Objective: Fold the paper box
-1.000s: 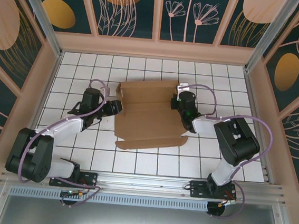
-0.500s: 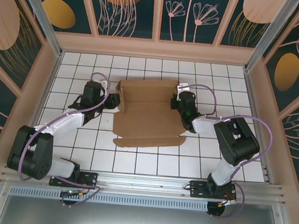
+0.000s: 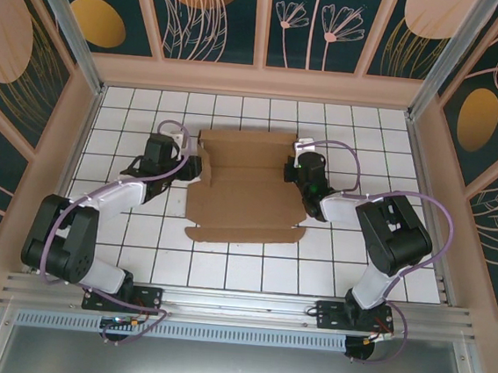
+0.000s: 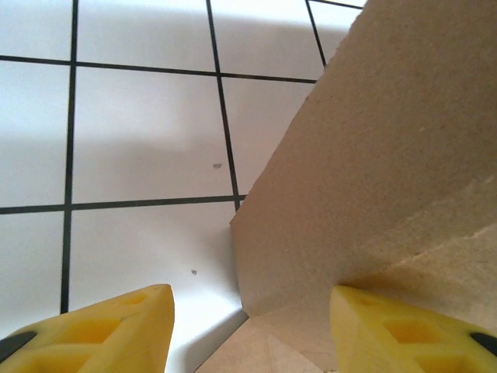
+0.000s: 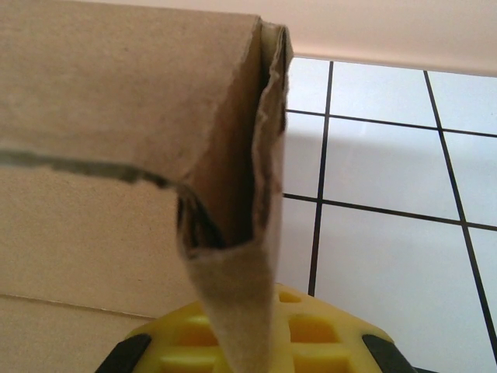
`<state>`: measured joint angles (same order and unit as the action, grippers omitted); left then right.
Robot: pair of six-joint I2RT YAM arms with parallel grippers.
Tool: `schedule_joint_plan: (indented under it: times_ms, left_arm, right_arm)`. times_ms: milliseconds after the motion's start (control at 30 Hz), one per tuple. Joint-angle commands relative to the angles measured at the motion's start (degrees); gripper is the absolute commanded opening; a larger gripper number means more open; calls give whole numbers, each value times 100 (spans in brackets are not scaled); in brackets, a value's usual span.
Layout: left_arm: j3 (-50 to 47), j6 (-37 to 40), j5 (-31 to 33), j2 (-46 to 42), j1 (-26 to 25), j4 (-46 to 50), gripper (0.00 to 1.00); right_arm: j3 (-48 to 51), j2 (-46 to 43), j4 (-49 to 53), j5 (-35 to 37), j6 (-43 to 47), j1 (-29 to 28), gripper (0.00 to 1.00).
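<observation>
My right gripper pinches a flap of the paper box; my left gripper gapes, empty. Best to straddle the side wall squarely before squeezing.

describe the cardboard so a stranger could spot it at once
On the white gridded table, between the left arm and right arm, lies the paper box. It is a wide creased sheet with flaps, the one plain brown thing there.

1. Your top external sits high at the near edge, looking steeply down; whole table in frame.
2. Left wrist: close, aimed down at table tiles and the paper box edge.
3. Right wrist: closer still, on a flap. All three views share the paper box and tiles.
</observation>
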<state>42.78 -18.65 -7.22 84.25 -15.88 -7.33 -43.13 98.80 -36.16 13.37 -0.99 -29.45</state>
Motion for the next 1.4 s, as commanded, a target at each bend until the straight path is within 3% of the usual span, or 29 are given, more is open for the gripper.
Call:
schedule_joint_plan:
  times_ms: [0,367,667,1067,1200,1367]
  left_arm:
    - [164,264,-206,124,-43,-338,56]
    - [246,758,260,456,-196,-972,66]
    - [94,1237,-197,437,-218,-1361,73]
    - [703,1418,-49,1030,-216,-1155,77]
    - [935,1223,102,1259,-216,-851,71]
    - [884,1137,680,1281,-219,-849,52]
  right_arm:
    - [-63,183,264,-317,-63,-43,8]
    - [-59,178,292,-402,-17,-69,8]
    - [-71,143,348,-404,42,-87,8]
    - [-98,173,348,-533,82,-87,8]
    - [-103,190,369,-563,80,-86,8]
    - [-103,197,356,-537,74,-87,8]
